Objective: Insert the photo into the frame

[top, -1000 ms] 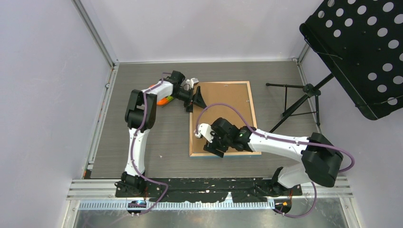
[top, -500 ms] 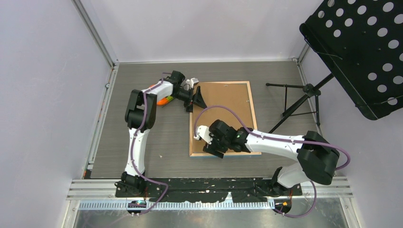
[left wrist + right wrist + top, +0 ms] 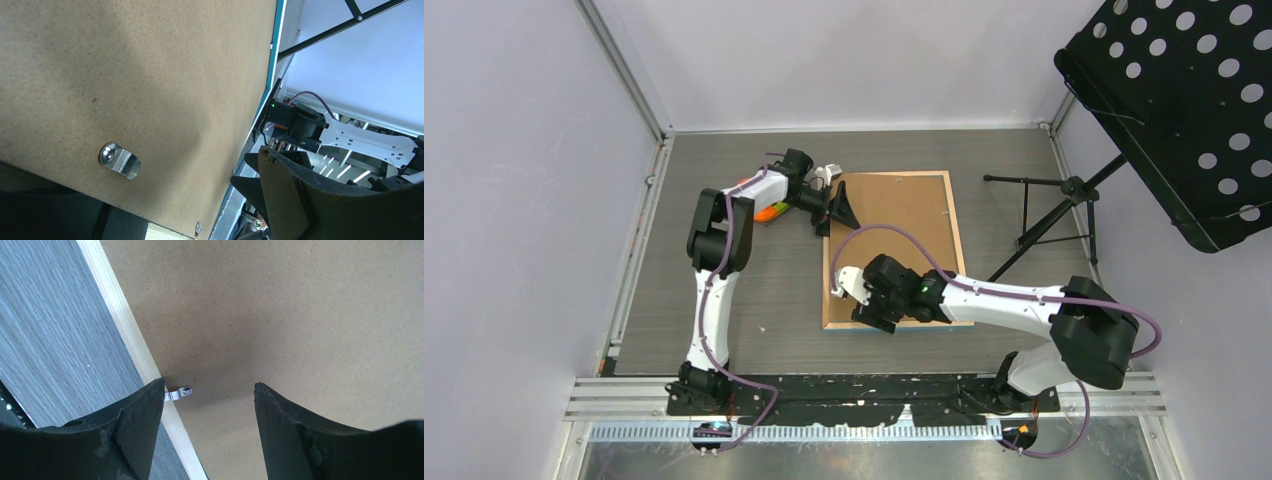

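Because the small silver clip [image 3: 178, 393] on the thin light-wood frame [image 3: 121, 310] lies between its fingers, the open, empty right pincer [image 3: 208, 385] is nearest.

The frame [image 3: 124, 315] hides its front, face-down — an orange object [image 3: 771, 212] sits mostly behind the left arm [image 3: 762, 187].
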Robot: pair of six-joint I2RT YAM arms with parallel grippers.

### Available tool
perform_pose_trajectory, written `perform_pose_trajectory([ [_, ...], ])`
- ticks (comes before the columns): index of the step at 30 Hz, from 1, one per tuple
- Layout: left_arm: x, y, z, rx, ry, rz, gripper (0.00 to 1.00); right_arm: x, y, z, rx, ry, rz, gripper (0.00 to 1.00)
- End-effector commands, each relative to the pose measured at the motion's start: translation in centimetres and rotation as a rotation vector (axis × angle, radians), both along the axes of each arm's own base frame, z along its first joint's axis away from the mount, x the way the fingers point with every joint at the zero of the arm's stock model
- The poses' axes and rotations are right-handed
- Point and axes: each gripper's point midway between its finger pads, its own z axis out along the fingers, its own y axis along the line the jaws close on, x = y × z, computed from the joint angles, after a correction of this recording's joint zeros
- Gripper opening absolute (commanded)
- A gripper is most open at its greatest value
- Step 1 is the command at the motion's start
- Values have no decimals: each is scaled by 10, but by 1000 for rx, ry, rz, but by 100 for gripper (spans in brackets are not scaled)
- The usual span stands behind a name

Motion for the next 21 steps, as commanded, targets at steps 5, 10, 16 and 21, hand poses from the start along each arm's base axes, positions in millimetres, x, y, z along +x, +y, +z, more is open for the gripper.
perform_pose_trajectory([
  [5, 4, 13, -22, 77, -30, 19, 74, 7, -9, 11, -16, -75, 1, 70],
  [10, 4, 13, -21, 76, -32, 18, 74, 9, -15, 12, -28, -94, -2, 70],
  [16, 3, 13, -22, 78, -33, 17, 74, 10, -18, 14, -30, -113, -1, 70],
  [21, 4, 13, -21, 76, -37, 16, 74, 11, -20, 17, -29, -125, -3, 70],
])
